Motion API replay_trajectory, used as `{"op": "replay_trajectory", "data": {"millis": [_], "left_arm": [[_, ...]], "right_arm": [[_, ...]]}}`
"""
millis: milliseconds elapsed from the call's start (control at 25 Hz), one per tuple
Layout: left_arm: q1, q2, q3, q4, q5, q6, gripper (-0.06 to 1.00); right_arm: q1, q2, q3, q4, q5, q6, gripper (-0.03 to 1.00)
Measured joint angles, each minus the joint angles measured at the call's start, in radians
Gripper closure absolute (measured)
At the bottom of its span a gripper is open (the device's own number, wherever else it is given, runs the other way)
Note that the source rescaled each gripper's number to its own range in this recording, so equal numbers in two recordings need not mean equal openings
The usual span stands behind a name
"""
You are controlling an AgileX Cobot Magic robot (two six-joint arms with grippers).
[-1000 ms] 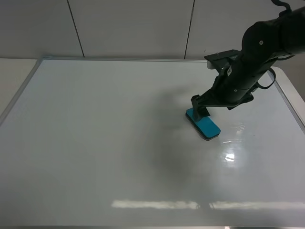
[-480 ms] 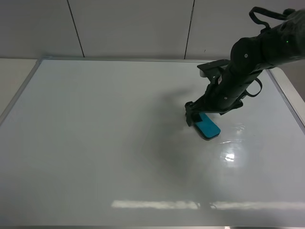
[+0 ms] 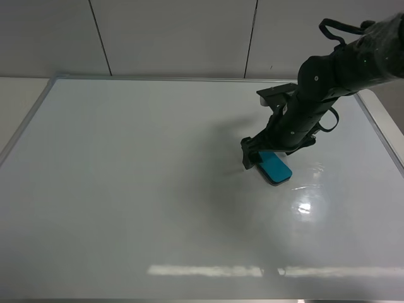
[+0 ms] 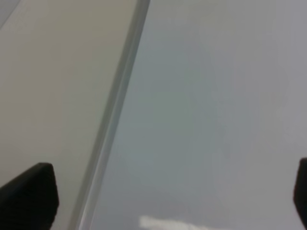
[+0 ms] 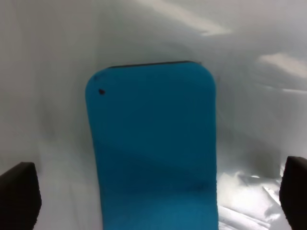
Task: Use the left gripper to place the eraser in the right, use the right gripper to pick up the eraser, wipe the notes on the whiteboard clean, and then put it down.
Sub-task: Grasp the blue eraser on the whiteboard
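Observation:
The teal eraser (image 3: 276,168) lies flat on the whiteboard (image 3: 126,189), right of centre. My right gripper (image 3: 251,155) is lowered at the eraser's far-left end. In the right wrist view the eraser (image 5: 153,148) lies between the two widely spread fingertips (image 5: 17,197) of the right gripper (image 5: 156,199), which is open and not touching it. No notes show on the board. My left gripper (image 4: 163,196) is open and empty above the board's silver frame (image 4: 110,124); it is out of the exterior high view.
The whiteboard's metal frame (image 3: 25,123) runs along the left, far and right sides. A pale table surface (image 4: 53,72) lies outside the frame. Light glare (image 3: 304,207) sits on the board near the eraser.
My right arm has swung left and lowered over the eraser's far-left end. The eraser has stayed in place.

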Motion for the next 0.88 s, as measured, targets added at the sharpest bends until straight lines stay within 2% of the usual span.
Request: {"op": "replay_trajectory", "data": {"millis": [680,720,800,880], "left_arm": [[0.000,0.000,0.000,0.000,0.000,0.000,-0.06],[0.000,0.000,0.000,0.000,0.000,0.000,-0.06],[0.000,0.000,0.000,0.000,0.000,0.000,-0.06],[0.000,0.000,0.000,0.000,0.000,0.000,-0.06]], "right_arm": [[0.000,0.016,-0.002,0.000,-0.025,-0.003,-0.03],[0.000,0.016,-0.002,0.000,-0.025,-0.003,0.08],[0.000,0.016,-0.002,0.000,-0.025,-0.003,0.41],[0.000,0.016,-0.002,0.000,-0.025,-0.001,0.97]]}}
